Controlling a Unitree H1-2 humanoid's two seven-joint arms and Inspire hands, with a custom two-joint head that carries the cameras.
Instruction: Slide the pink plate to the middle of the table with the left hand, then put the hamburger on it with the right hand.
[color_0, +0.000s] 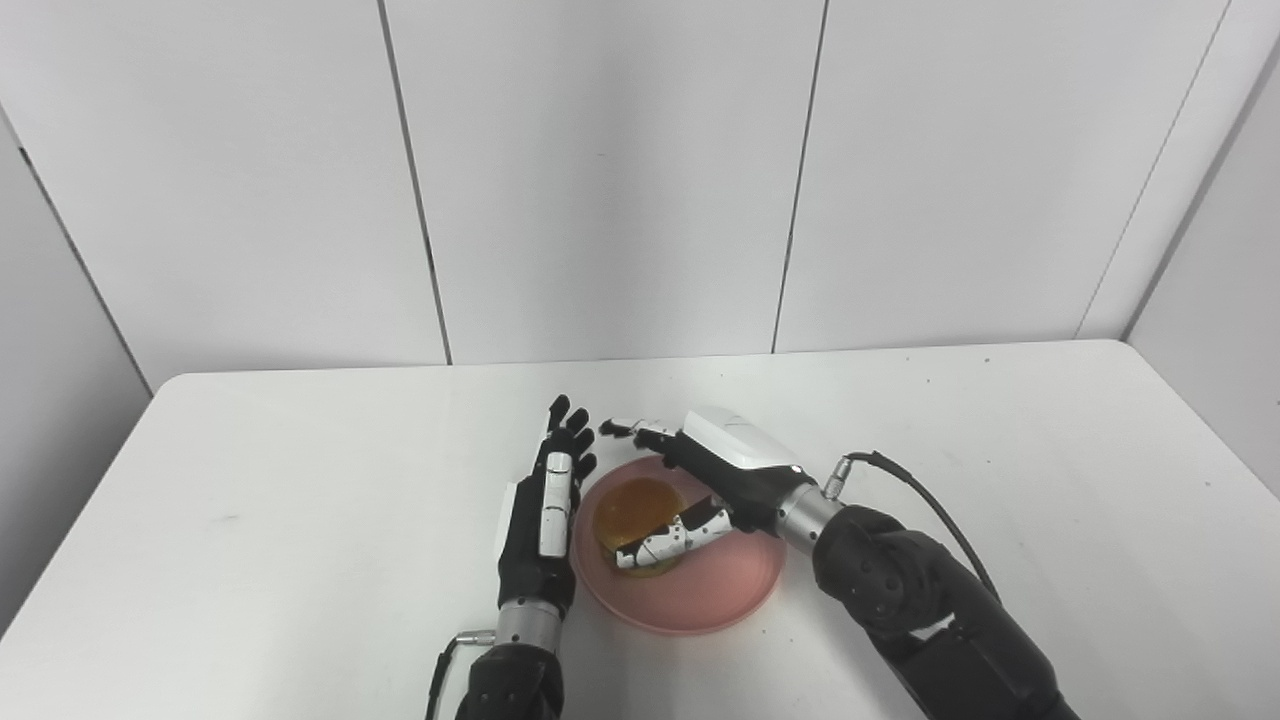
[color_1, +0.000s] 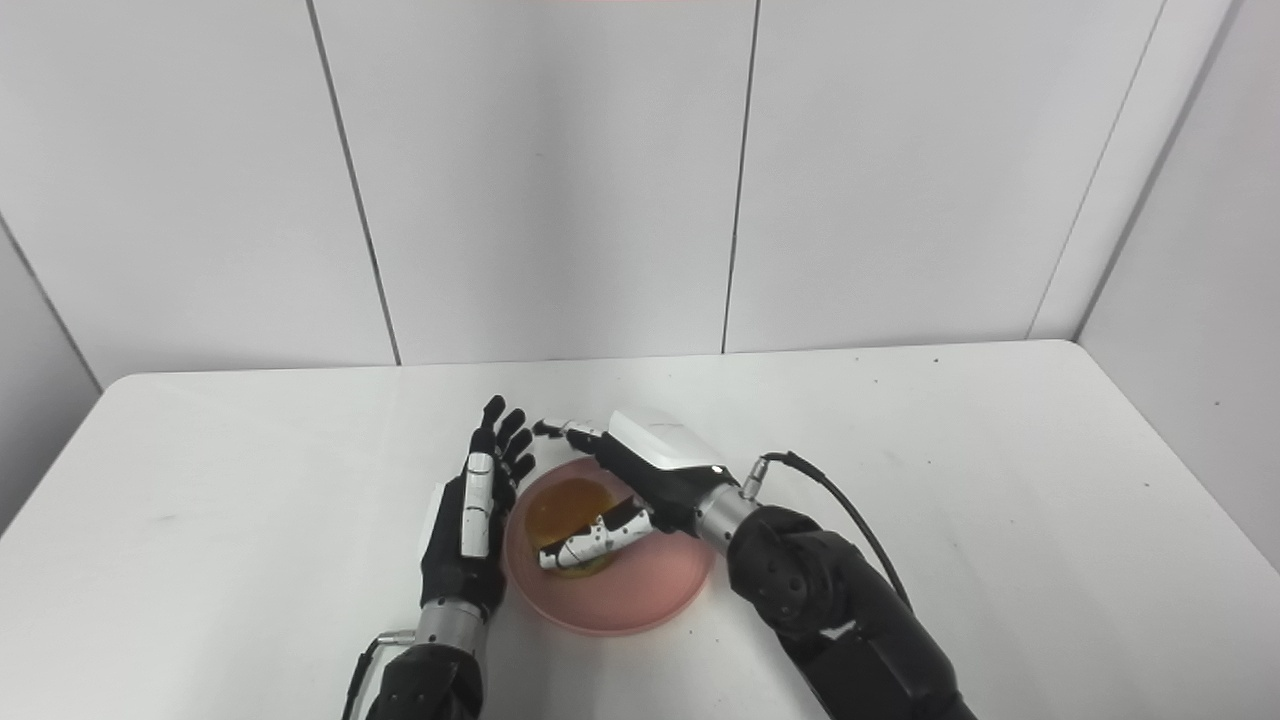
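The pink plate (color_0: 700, 592) lies on the white table (color_0: 300, 500), near the front middle. The hamburger (color_0: 635, 508), with its brown bun up, rests on the plate's left half. My right hand (color_0: 715, 465) hovers over the burger with its fingers (color_0: 630, 430) stretched past the plate's far rim and its thumb (color_0: 665, 543) lying along the burger's near edge. It does not grip the burger. My left hand (color_0: 545, 520) is open and flat, fingers straight and pointing away, standing right beside the plate's left rim.
White wall panels (color_0: 600, 180) stand behind the table's far edge. A black cable (color_0: 915, 490) loops from my right wrist. The table's front edge is out of view.
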